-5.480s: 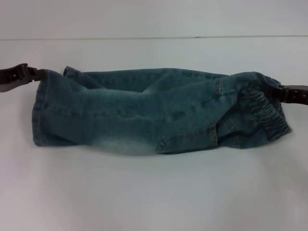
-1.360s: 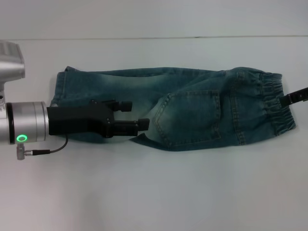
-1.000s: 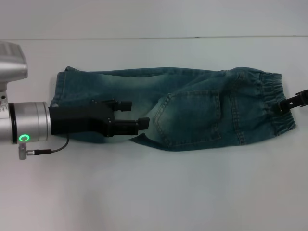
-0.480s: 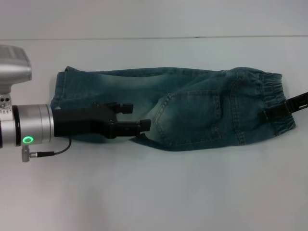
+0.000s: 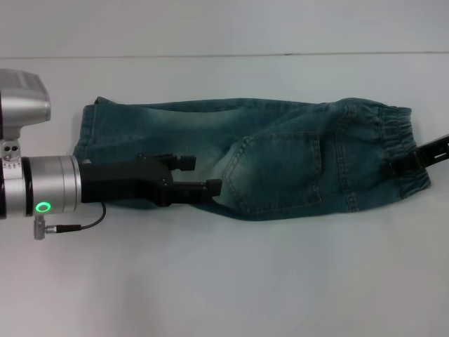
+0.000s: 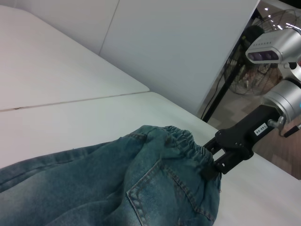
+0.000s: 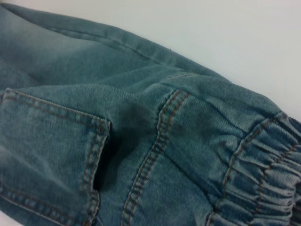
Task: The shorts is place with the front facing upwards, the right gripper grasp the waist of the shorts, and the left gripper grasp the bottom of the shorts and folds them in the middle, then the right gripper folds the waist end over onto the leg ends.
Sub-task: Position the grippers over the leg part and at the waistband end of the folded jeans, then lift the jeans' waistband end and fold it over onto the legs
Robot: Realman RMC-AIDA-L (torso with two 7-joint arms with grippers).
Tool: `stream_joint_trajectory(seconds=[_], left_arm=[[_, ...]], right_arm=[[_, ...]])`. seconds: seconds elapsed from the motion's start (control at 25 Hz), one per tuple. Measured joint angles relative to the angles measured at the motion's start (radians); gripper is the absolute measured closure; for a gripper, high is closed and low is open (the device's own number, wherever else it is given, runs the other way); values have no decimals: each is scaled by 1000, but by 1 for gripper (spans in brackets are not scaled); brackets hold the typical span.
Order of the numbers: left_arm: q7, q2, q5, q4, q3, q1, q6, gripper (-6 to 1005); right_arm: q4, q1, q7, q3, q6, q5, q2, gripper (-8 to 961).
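Shorts (image 5: 280, 161) lie folded lengthwise on the counter (image 5: 224, 281); your right claw (image 5: 393, 167) is closing on the waistband (image 5: 396, 137); your left claw (image 5: 200, 175) hovers spread mid-leg; a shallow pinch may slip when folding.

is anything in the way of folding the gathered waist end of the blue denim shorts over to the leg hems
Yes: the left gripper, black and unlabelled, lies over the middle of the shorts, between the waistband and the leg hems.

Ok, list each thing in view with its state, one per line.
shorts: folded in half lengthwise, lying flat on the table, pocket side up.
waist of the shorts: at the robot's right end, not yet folded over.
left claw: open, over the middle of the shorts.
right claw: at the waistband, fingers around its edge.
table: white, bearing the shorts.
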Motion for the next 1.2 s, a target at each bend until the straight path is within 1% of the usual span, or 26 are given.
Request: stream_joint_trajectory(seconds=[0.04, 0.48, 0.68, 0.84, 0.92, 1.0, 1.04, 1.08, 1.12, 1.2], left_arm=[[0, 0, 0, 0, 0, 0, 1, 142], [-1, -5, -5, 0, 0, 4, 6, 163], [-2, -8, -18, 0, -7, 3, -7, 172], [16, -10, -68, -2, -11, 6, -33, 179], [67, -14, -104, -20, -10, 7, -61, 183], [158, -17, -168, -63, -10, 7, -85, 242], [158, -17, -168, -63, -10, 7, -85, 272], [284, -17, -253, -132, -8, -1, -103, 301], [301, -17, -265, -141, -8, -4, -109, 331], [413, -19, -336, -212, -9, -21, -159, 389]], right_arm=[[0, -1, -4, 0, 0, 0, 0, 336], [0, -4, -21, 2, -4, 1, 0, 577], [-9, -5, -16, 19, -23, 3, -1, 810], [-52, -7, -15, 54, -86, 17, -5, 832], [-83, -6, -14, 63, -113, 19, -6, 843], [-113, -7, -14, 65, -141, 25, -6, 843], [-126, -6, -13, 67, -153, 30, -6, 843], [-137, -6, -13, 68, -168, 36, -6, 843], [-149, -5, -12, 69, -182, 40, -6, 843], [-167, 0, -10, 69, -210, 51, -6, 842]])
